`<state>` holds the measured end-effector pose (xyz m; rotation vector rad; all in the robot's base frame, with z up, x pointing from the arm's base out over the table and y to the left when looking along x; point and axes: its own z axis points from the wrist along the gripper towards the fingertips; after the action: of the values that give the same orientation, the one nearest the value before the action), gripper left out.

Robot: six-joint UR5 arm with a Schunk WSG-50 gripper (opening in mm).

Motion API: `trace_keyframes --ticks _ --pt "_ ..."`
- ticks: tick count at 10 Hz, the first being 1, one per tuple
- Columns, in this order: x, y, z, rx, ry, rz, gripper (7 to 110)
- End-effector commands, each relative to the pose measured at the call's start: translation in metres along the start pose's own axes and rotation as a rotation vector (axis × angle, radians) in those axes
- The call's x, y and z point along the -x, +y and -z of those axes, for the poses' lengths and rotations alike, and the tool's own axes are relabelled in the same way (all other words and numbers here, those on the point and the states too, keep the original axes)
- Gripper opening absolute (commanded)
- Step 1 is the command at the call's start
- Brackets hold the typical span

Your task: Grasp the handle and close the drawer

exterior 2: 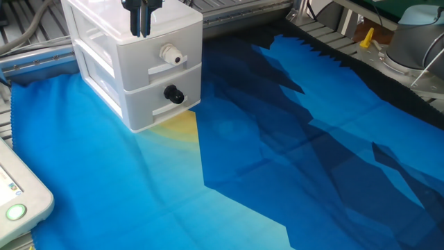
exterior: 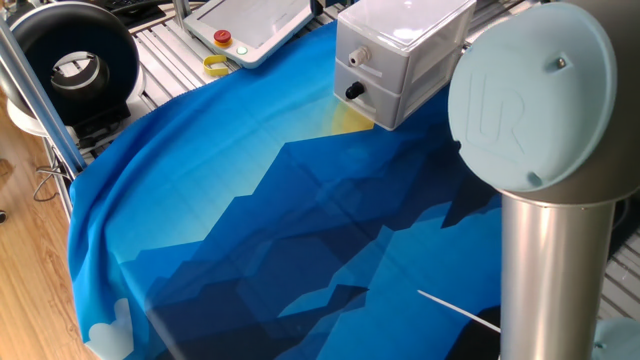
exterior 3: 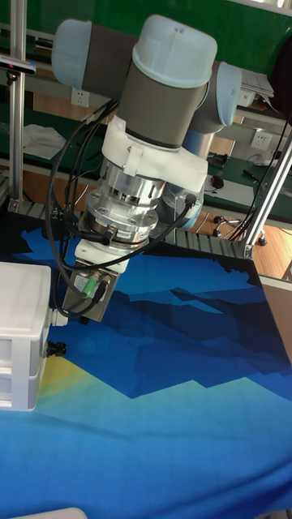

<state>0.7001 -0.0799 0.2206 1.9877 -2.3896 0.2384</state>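
**Drawer looks shut, gripper clear of the knob**

The drawer — the upper one in the white cabinet — sits at about ten o'clock on the blue cloth in the other fixed view. Its front lies flush with the lower front, so by my reading the closing is done or all but done; at most a last push remains.

The gripper hangs in front of the cabinet, at eleven o'clock from the handle and apart from it. Its fingers appear pressed together, holding nothing.

Count: two drawers, two knobs — one white, one black knob — and one arm.
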Motion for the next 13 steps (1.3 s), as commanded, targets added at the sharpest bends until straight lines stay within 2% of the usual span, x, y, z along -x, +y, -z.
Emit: trace_keyframes --ticks 1,4,10,13 --pt "0.0018 -0.0013 0.0008 -0.005 -0.016 -0.008 7" --pt "0.0062 0.0004 0.0012 0.0 -0.023 -0.014 7" --pt "0.0041 0.0008 0.0012 0.002 -0.008 -0.049 7" --pt "0.0043 0.0054 0.0039 0.021 0.0 -0.052 7"
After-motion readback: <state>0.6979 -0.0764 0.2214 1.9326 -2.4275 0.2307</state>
